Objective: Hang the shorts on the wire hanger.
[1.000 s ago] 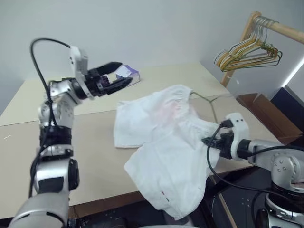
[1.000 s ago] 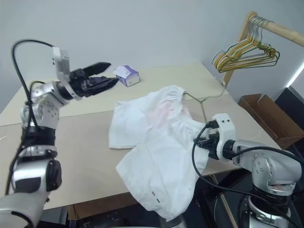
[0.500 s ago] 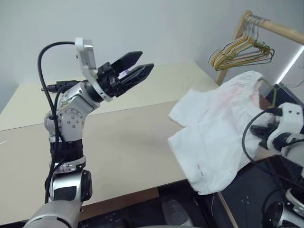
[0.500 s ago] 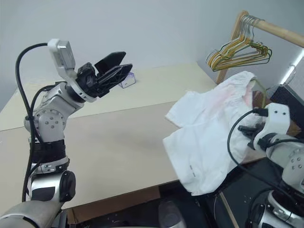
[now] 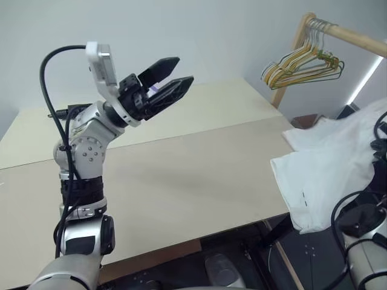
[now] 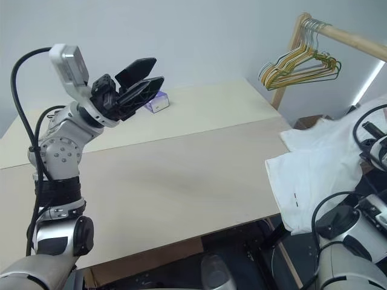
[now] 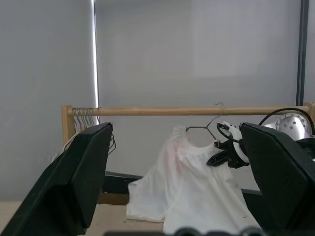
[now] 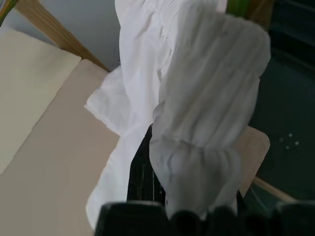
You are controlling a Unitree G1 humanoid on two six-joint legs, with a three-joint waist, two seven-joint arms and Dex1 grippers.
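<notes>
At table's right edge: shorts [image 5: 329, 172] held up off the table [image 5: 181, 175], lower hem draped just past the edge
right gripper [image 7: 224, 150]: closed, pinching bunched waistband of the shorts; seen in left wrist view just under the rail
left gripper [image 5: 166, 84]: fingers spread wide, empty, raised over the table's far left part, well apart from the cloth
wire hanger [image 7: 209, 123]: thin wire, hook seen against the wooden rail [image 7: 197, 111], its top showing above the shorts' waistband; cloth is already over its wire
step in hand (judged): carrying shorts, hanger already in their waist, to the rail
how to do it well (judged): keep the pinch firm, lift high so hem clears table edge, approach slowly, thin wire will swing; keep cloth even on the hanger so weight balances; free hand could steady the hanger
risk (judged): lopsided drape slides off
shorts look: white, soft, wrinkled, gathered waist, faint pink patch, small dark mark near hem, far wider than gripper
other: bunch of yellow and green hangers [image 5: 302, 65] on the rail end; small purple box [image 6: 156, 103] at table's far side
</notes>
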